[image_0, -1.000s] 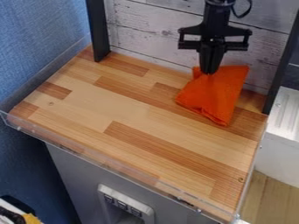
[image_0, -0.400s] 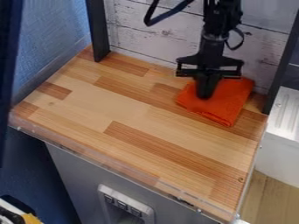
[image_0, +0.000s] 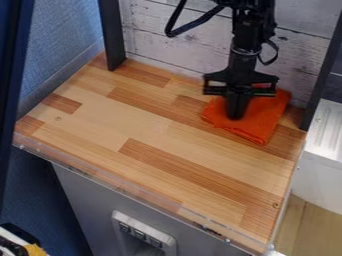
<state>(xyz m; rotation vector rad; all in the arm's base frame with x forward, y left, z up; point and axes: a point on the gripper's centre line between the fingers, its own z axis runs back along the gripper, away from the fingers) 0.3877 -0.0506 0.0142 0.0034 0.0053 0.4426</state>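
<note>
In the camera view, the black two-finger gripper (image_0: 235, 118) points down onto a folded orange cloth (image_0: 264, 120) at two o'clock on the rectangular wood-patterned board (image_0: 143, 130). Its pincer is narrow; whether it pinches fabric, I cannot tell. A black upright post (image_0: 111, 37) stands at eleven.

A blue textured wall (image_0: 67, 45) stands left, whitewashed planks (image_0: 153, 47) behind, and pale wooden floor (image_0: 304, 225) lower right.
</note>
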